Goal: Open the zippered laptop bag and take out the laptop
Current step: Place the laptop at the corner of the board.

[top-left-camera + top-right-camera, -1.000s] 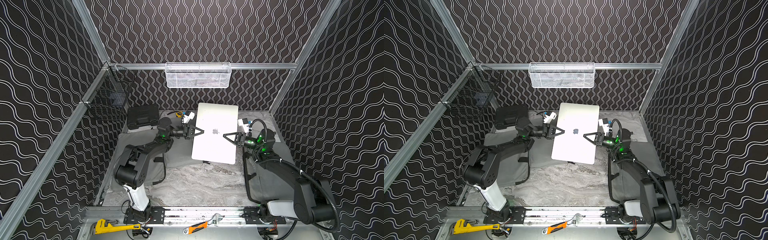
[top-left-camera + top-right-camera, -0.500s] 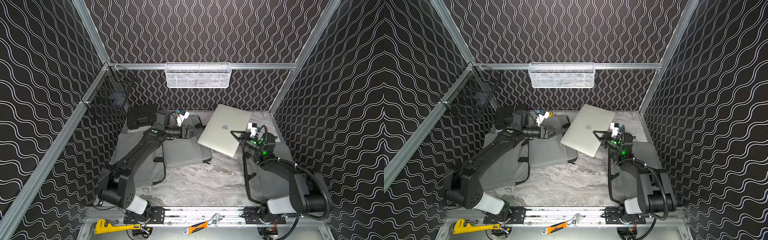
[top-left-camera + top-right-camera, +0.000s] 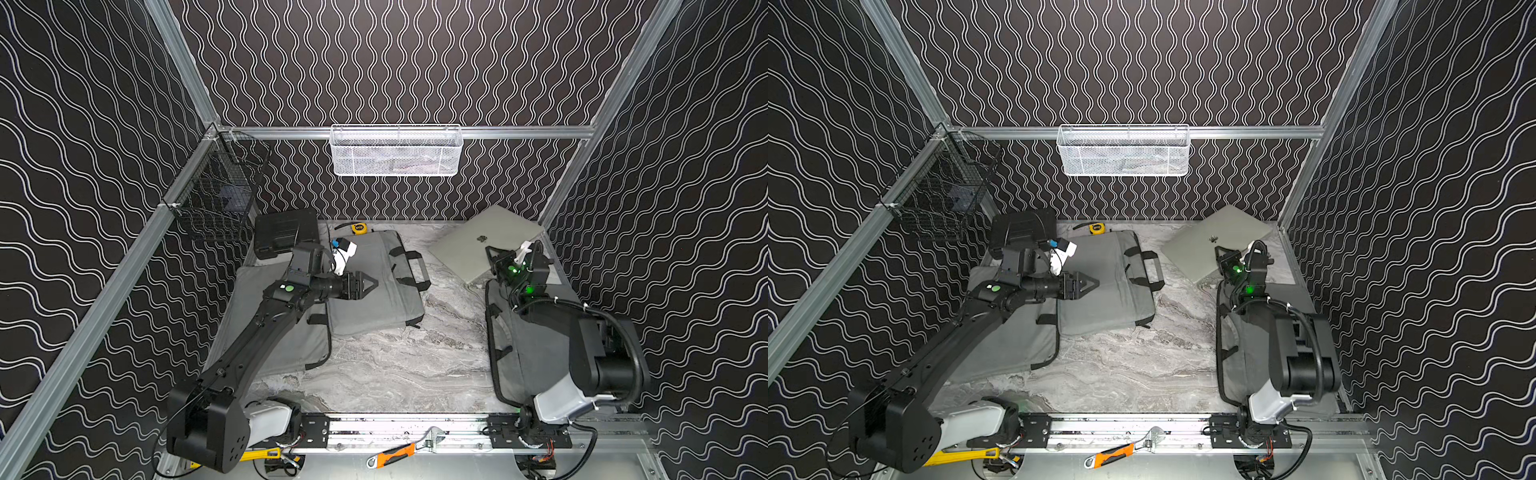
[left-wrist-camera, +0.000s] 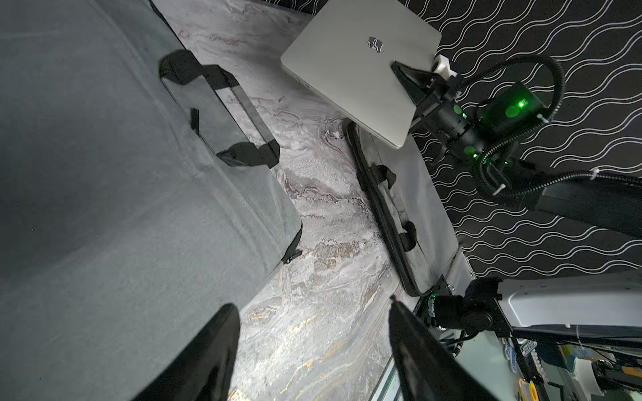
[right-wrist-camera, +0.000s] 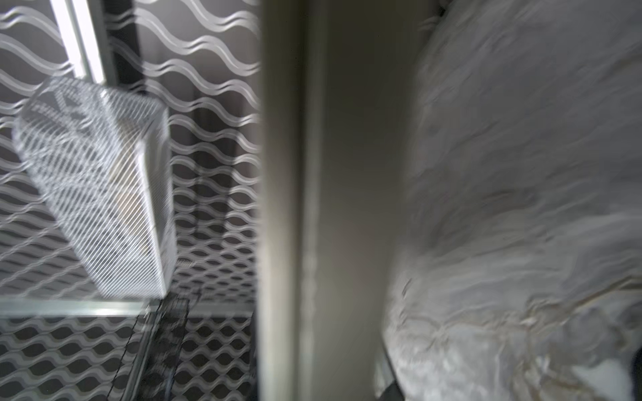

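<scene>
The left hand (image 3: 372, 283) is spread and empty, above the grey laptop bag (image 3: 386, 309) that lies flat on the counter (image 3: 395, 365). The right hand (image 4: 403, 71) pinches one edge of the silver laptop (image 3: 463, 249), which is outside the bag, tilted over the far right corner; it seems lifted off the counter, but the view is poor

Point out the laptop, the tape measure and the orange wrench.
laptop (image 3: 461, 249): in a top view, on its lid.
yellow tape measure (image 3: 359, 227): in a top view, on its case.
orange-handled adjustable wrench (image 3: 391, 454): in a top view, on its handle.
</scene>
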`<control>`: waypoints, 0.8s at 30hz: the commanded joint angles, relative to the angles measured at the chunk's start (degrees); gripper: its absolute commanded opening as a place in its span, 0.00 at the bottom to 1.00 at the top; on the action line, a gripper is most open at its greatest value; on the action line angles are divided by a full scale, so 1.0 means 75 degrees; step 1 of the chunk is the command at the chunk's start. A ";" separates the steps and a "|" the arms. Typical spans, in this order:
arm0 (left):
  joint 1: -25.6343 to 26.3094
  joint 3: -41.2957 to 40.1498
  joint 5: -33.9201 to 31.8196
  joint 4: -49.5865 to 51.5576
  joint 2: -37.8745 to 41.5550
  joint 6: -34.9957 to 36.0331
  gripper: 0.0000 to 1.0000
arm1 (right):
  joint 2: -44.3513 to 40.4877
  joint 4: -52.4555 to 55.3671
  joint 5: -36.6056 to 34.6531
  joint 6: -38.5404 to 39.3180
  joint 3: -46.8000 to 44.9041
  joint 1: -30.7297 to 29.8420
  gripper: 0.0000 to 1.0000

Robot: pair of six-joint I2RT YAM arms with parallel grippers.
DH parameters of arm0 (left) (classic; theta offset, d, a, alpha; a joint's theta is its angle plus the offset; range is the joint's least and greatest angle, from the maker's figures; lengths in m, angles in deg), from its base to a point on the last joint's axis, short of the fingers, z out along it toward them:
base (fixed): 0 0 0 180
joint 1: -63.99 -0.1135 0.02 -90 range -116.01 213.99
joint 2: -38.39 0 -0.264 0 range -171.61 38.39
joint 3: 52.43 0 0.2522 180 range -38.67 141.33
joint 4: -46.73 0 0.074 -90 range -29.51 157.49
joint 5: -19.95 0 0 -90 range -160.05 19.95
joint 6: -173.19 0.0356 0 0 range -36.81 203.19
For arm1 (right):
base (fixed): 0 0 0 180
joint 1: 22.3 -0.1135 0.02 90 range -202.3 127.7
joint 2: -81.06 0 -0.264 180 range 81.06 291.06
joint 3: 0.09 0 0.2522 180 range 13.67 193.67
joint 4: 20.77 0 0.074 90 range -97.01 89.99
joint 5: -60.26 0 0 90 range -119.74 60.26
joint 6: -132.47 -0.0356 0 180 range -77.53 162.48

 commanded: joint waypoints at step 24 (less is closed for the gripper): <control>-0.0157 -0.0011 0.0787 -0.0350 -0.0355 0.0552 0.65 | 0.3104 -0.1386 -0.4739 -0.1782 0.2046 0.0046 0.00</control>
